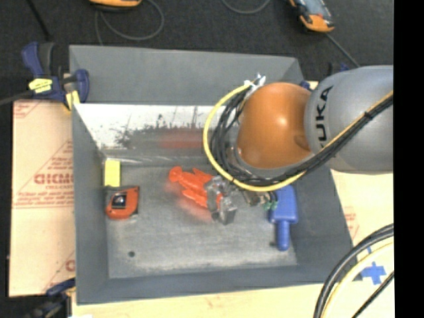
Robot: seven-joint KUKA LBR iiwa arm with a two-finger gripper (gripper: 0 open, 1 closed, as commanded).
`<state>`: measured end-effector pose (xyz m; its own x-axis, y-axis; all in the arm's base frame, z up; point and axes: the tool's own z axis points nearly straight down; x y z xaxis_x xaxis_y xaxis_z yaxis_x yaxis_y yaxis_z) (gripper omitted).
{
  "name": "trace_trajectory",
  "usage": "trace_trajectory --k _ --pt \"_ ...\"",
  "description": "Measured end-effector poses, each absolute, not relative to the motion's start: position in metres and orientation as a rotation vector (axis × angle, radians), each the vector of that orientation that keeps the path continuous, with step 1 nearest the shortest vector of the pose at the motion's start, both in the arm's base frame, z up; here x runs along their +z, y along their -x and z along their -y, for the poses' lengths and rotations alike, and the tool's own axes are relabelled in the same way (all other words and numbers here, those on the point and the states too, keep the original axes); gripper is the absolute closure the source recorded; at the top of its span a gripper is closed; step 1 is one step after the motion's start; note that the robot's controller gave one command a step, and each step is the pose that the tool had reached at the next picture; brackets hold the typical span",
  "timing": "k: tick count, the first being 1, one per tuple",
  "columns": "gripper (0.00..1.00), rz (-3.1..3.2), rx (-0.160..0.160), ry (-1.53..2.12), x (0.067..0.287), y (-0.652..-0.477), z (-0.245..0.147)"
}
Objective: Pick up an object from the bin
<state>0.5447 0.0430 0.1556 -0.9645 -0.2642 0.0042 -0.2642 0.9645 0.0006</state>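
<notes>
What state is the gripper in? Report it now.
Gripper: cannot be told whether open or closed. It is down in the bin, at the right end of the orange thing.

Black letters "UKA" on the grey arm [358, 121], reading sideways, beside its orange cover [271, 124]

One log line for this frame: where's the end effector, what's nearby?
end effector: down at right end of orange plastic piece | held: nothing visible | right: blue plastic tool | left: tape measure, yellow block
</notes>
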Motion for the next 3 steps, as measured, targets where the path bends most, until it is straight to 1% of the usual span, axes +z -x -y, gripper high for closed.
trace_trajectory --k 1,2,3 --pt "0.0 3.125 -0.002 -0.36 0.169 -0.58 -0.021" --pt "0.0 3.126 -0.002 -0.359 0.169 -0.58 -0.021" --pt "0.0 3.126 0.003 -0.422 0.13 -0.599 -0.041"
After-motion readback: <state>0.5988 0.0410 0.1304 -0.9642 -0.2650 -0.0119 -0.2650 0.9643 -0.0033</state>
